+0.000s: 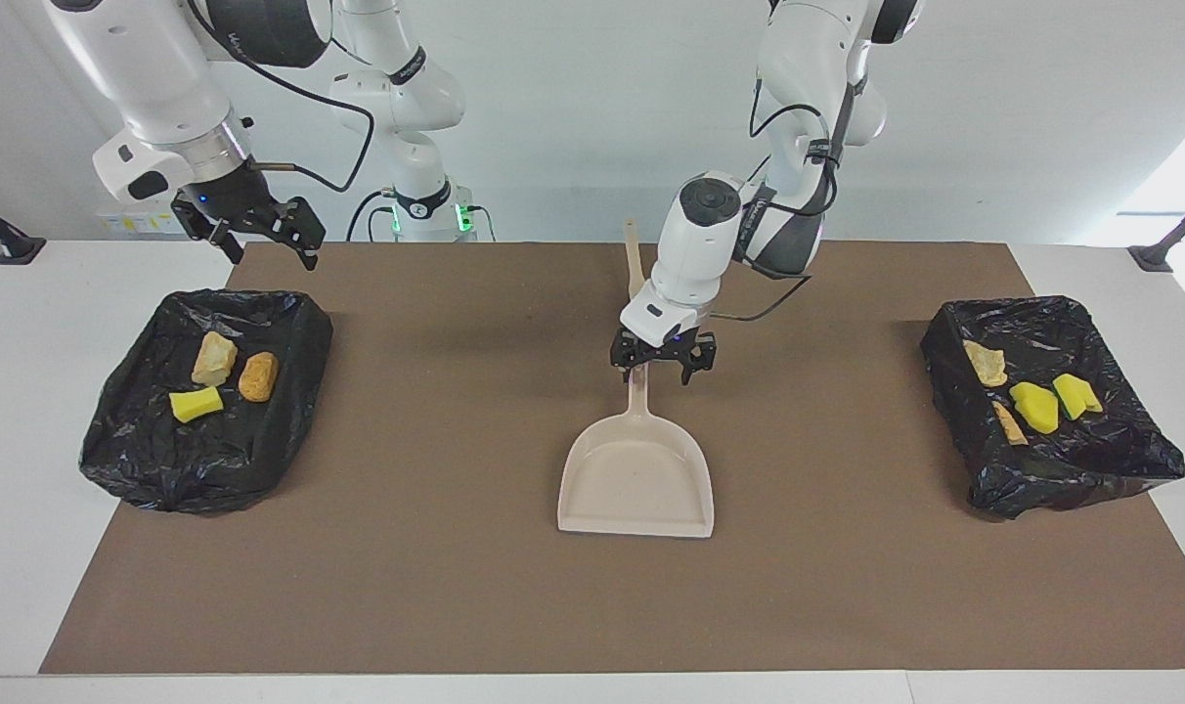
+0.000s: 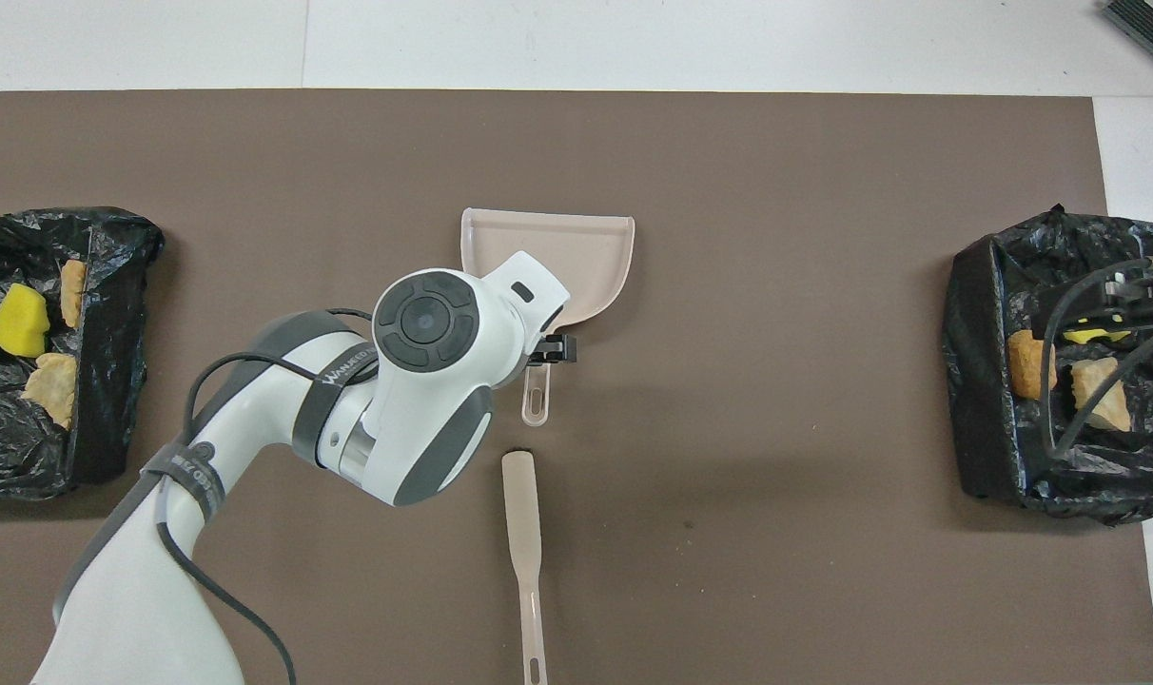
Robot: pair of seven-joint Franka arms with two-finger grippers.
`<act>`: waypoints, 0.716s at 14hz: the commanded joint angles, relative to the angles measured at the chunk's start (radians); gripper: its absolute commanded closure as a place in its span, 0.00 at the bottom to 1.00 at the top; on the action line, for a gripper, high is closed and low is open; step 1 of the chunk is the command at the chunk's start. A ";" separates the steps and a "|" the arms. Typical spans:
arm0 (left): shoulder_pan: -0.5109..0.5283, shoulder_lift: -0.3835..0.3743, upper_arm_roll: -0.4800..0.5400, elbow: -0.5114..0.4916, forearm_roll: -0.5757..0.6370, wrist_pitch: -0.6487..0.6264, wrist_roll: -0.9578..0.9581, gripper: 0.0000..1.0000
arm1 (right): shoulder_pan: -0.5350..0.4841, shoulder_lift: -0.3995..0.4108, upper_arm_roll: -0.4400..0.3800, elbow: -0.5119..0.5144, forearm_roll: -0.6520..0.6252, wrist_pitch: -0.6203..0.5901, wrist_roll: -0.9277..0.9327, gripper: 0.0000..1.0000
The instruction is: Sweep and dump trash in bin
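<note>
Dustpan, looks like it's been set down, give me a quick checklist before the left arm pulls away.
1. Left gripper open over the handle: ok.
2. Dustpan flat on the brown mat: ok.
3. Dustpan free of trash: ok.
4. Trash scraps inside the bin toward the right arm's end, the rest in the other bin: ok.
5. Right gripper open, waiting over its bin's edge: ok.
6. Brush lying nearer the robots, clear of the dustpan: ok.

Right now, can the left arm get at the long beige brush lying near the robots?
Probably yes. The left gripper hangs open over the beige dustpan's handle; the long beige brush lies bare on the brown mat, just nearer the robots, nothing between.
</note>
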State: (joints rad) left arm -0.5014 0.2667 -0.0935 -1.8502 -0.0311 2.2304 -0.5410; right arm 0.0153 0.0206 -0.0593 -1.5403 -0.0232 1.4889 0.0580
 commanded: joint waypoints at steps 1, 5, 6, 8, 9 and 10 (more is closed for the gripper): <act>0.059 -0.047 0.003 0.017 -0.013 -0.083 0.015 0.00 | 0.000 0.005 -0.005 0.012 0.014 0.004 -0.007 0.00; 0.176 -0.173 0.003 0.013 -0.013 -0.236 0.024 0.00 | 0.000 0.005 -0.005 0.012 0.014 0.004 -0.007 0.00; 0.203 -0.197 0.003 0.013 -0.013 -0.265 0.047 0.00 | 0.000 0.007 -0.007 0.012 0.014 0.004 -0.007 0.00; 0.251 -0.230 0.003 0.013 -0.013 -0.322 0.139 0.00 | 0.000 0.005 -0.007 0.014 0.014 0.004 -0.007 0.00; 0.283 -0.247 0.003 0.013 -0.013 -0.351 0.186 0.00 | 0.000 0.005 -0.005 0.012 0.014 0.004 -0.007 0.00; 0.311 -0.263 0.003 0.014 -0.013 -0.376 0.226 0.00 | 0.000 0.007 -0.005 0.012 0.014 0.004 -0.007 0.00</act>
State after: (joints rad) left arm -0.2440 0.0448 -0.0816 -1.8175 -0.0310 1.8998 -0.3946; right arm 0.0153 0.0206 -0.0594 -1.5402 -0.0232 1.4889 0.0580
